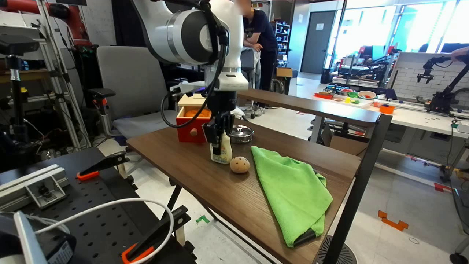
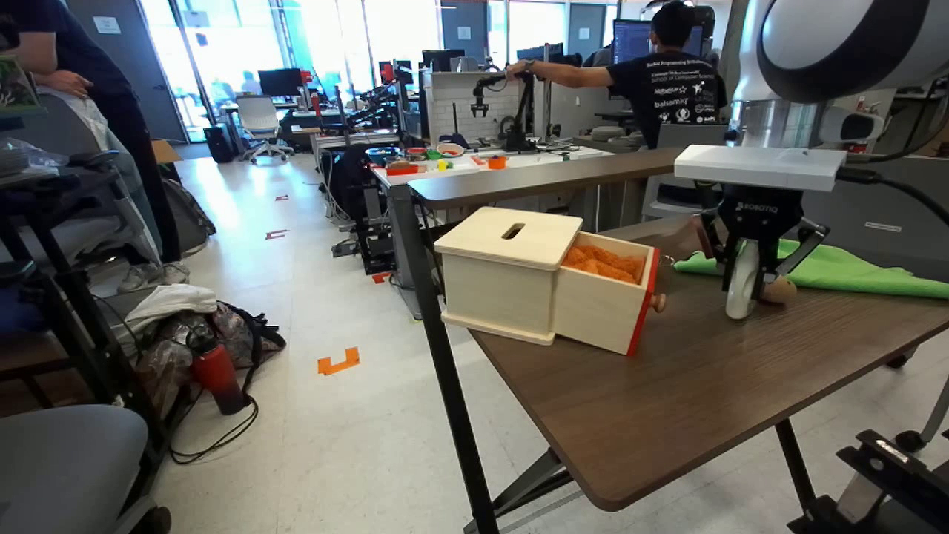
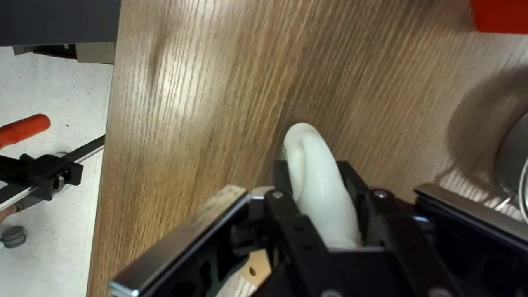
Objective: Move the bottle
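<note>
Red-fronted box: right edge hid behind gripper in an exterior view.
Gripper: was closed onto bottle from both sides.
Bottle: was held upright, part-masked; base contact with table couldn't be told.
Speckled ball: sat just beside bottle; touch unclear.
Steel tin: wrist view cut it off.

The end effector clasps the pale bottle over the wood-grained table.
</note>
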Action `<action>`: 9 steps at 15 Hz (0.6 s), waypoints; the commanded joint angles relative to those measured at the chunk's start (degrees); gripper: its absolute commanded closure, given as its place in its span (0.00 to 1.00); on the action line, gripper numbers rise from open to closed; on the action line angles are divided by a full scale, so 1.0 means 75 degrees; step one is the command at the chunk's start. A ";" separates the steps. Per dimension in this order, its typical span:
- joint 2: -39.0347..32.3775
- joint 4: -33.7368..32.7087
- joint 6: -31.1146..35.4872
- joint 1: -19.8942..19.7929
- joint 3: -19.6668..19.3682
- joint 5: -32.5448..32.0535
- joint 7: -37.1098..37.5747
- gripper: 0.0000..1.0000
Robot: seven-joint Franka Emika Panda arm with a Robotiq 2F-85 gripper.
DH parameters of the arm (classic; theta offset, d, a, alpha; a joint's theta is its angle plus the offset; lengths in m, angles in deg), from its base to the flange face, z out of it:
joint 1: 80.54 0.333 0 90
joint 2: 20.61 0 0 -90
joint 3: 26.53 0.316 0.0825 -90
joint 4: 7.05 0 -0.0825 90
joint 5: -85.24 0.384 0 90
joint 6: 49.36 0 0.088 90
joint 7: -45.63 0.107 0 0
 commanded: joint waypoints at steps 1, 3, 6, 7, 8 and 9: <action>0.0437 0.0150 -0.0223 0.0226 -0.0212 0.0018 -0.0126 0.92; 0.0683 0.0216 -0.0329 0.0261 -0.0236 -0.0013 -0.0139 0.92; 0.1030 0.0198 -0.0548 0.0208 -0.0192 0.0016 -0.0189 0.92; 0.1105 0.0123 -0.0639 0.0184 -0.0198 0.0007 -0.0175 0.92; 0.1171 0.0028 -0.0777 0.0161 -0.0214 -0.0007 -0.0142 0.92; 0.1231 -0.0071 -0.0907 0.0121 -0.0227 0.0000 -0.0126 0.92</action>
